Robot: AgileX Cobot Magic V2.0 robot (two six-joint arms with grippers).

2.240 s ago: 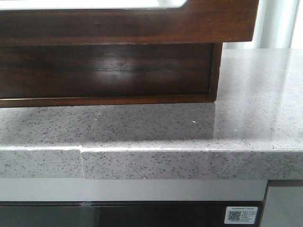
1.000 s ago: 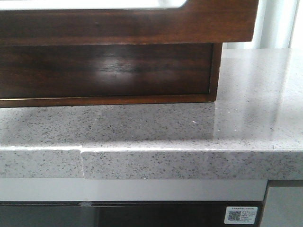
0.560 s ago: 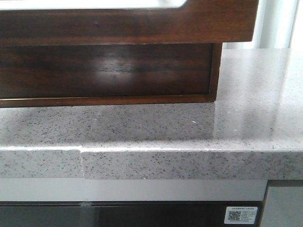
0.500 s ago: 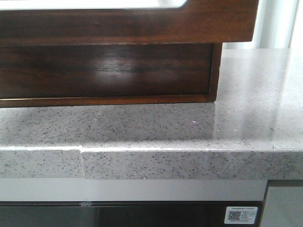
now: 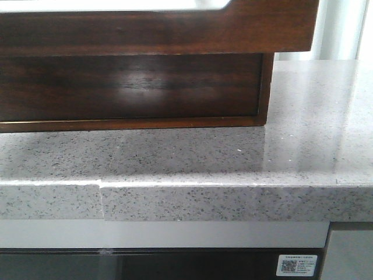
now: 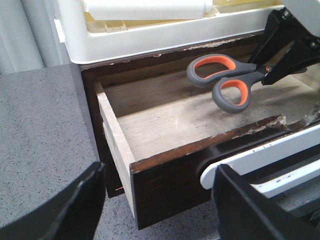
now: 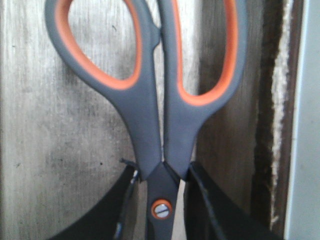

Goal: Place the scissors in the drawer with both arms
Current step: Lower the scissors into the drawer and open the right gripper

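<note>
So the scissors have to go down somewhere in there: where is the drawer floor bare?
The drawer is open. Its pale floor is bare from the left side wall to below the scissors, forward to the chipped front edge. The right end is crowded by the right gripper shut on the scissors.

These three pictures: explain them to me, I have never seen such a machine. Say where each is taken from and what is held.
It is a robot with two arms, each ending in a gripper. The front view looks forward at a speckled counter and the drawer from outside; no arm shows there. The left wrist view looks past the open left gripper into the pulled-out drawer. The right gripper holds grey-and-orange scissors over the drawer's wooden floor. The right wrist view shows those scissors close up, pinched near the pivot screw.
</note>
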